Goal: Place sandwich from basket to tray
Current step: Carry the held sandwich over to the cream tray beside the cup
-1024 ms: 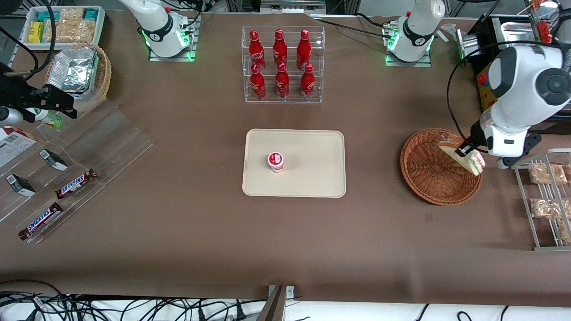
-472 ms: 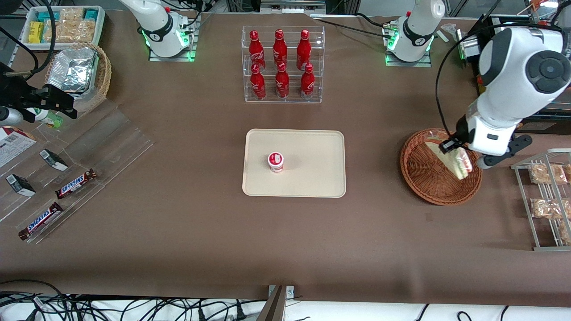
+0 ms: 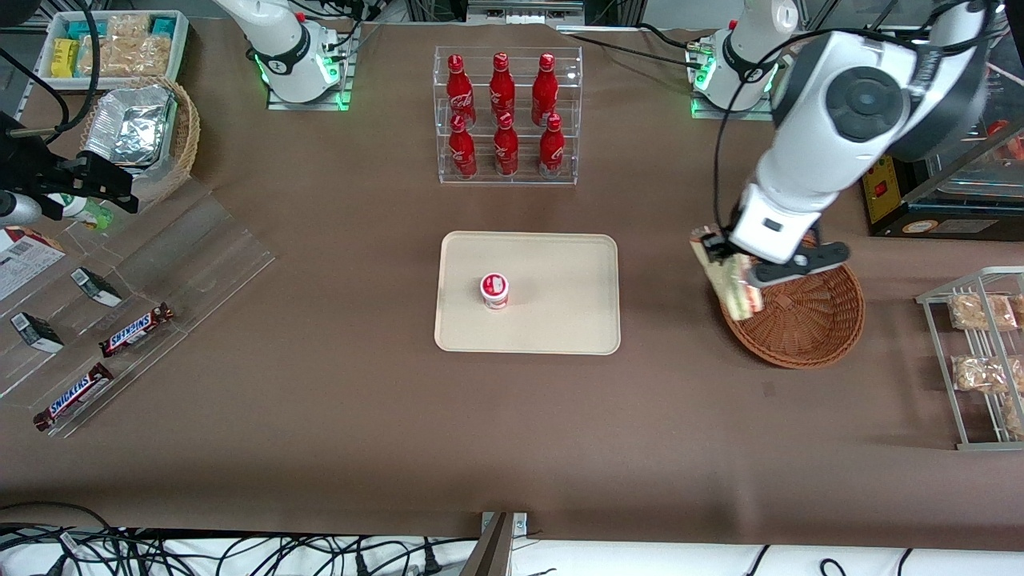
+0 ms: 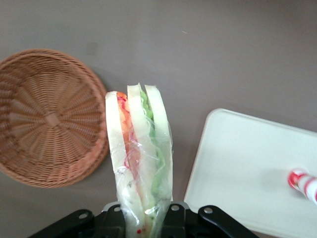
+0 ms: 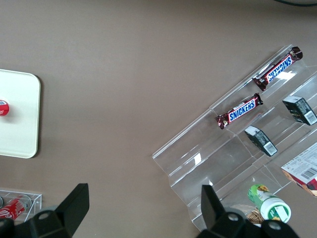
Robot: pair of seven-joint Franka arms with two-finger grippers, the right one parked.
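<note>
One wrapped sandwich (image 3: 730, 280) is clamped between the fingers of the left arm's gripper (image 3: 732, 264), lifted clear of the table above the rim of the basket (image 3: 808, 320) on the side toward the tray (image 3: 560, 320); the wrist view shows the wedge (image 4: 139, 158) end-on, three slabs of white bread with a red and pink layer and a ruffled green layer between them, all under crinkled clear film, its narrow end pinched in the black jaws of the gripper (image 4: 143, 223). Basket (image 4: 49, 116): round, shallow, reddish-brown wicker woven in spokes from a centre knot, with nothing seen in it. Tray (image 4: 247, 168): flat cream-beige plastic rectangle, rounded corners, low raised rim; it lies toward the parked arm's end from the basket, well apart from it. On the tray stands a small red-and-white cup (image 3: 494, 290), upright, with a round lid. Farther from the front camera than the tray, a clear acrylic tiered rack (image 3: 507, 176) holds six red bottles (image 3: 505, 112) in two rows. Toward the parked arm's end, a sloped clear acrylic display (image 3: 160, 256) carries two Snickers bars (image 3: 136, 330) and small dark boxes (image 3: 36, 332); a tan wicker basket (image 3: 186, 132) there holds a crumpled foil container (image 3: 128, 124). At the working arm's end a wire rack (image 3: 972, 360) holds bags of beige snacks (image 3: 978, 312). Brown matte sheeting covers the table (image 3: 360, 416).
</note>
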